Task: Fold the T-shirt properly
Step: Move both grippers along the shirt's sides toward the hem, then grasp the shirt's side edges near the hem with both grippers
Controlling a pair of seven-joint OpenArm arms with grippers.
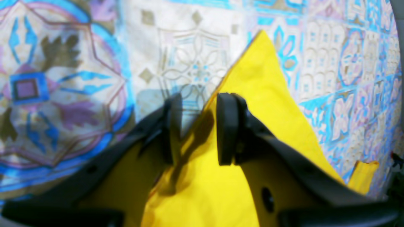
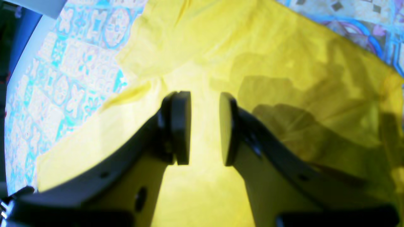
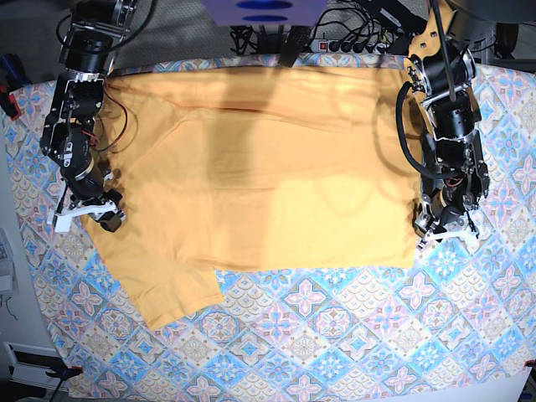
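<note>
The yellow-orange T-shirt [image 3: 268, 167] lies spread flat on the patterned tablecloth [image 3: 335, 335], one sleeve [image 3: 172, 293] pointing to the front left. My left gripper [image 3: 431, 224] hovers at the shirt's right edge. In the left wrist view it [image 1: 199, 126] is open, and the edge of the shirt [image 1: 252, 94] runs under the gap between its pads. My right gripper [image 3: 105, 216] is at the shirt's left edge. In the right wrist view it [image 2: 205, 126] is open just above the shirt [image 2: 284, 63], with nothing pinched.
Cables and a power strip [image 3: 352, 42] lie along the back edge of the table. The tablecloth [image 1: 63, 78] extends past the shirt in front and at both sides. The table's left edge [image 2: 28, 47] is near the right arm.
</note>
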